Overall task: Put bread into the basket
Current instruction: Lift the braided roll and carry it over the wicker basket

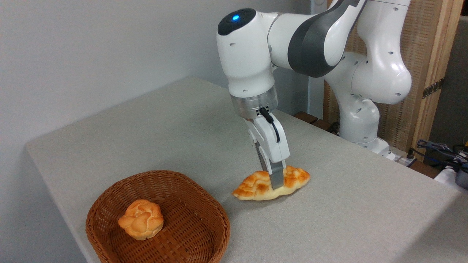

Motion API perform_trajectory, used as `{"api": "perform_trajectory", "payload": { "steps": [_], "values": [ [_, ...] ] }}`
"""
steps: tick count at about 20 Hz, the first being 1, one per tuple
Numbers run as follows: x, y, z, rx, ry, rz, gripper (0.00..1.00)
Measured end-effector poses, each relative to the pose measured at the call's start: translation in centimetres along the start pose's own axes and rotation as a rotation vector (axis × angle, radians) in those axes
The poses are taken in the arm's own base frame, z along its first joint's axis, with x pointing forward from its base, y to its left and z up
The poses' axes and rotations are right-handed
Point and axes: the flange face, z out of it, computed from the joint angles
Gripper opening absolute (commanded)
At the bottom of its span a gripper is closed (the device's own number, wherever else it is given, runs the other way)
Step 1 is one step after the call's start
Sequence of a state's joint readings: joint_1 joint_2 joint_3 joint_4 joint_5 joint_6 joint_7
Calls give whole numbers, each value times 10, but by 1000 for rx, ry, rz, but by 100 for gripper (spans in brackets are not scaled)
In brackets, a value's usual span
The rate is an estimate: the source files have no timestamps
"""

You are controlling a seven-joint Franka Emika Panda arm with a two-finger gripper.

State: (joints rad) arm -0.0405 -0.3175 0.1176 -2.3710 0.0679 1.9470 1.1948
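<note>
Tool (275,179) fingers straddle bread (256,188) mid-length on table; clamped or not, cannot tell.

Glossy white arm (365,73), dark grey joint band, blue light, silver wrist ring; black cable, white gripper (272,175)

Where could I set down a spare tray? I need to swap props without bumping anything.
Free: the far table between the wall and the arm, and the near right corner past the braided loaf. Crowded: the near left, where the basket holds a bun, and around the claw at the loaf.
</note>
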Motion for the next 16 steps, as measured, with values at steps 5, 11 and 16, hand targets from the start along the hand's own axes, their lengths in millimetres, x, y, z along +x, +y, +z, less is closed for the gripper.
{"api": "perform_trajectory", "payload": {
  "steps": [5, 11, 16],
  "values": [
    [8, -4, -26, -13, 114, -112, 41],
    [20, -20, -91, 50, 257, -253, 46],
    [45, -54, -128, 101, 283, -322, 50]
  ]
}}
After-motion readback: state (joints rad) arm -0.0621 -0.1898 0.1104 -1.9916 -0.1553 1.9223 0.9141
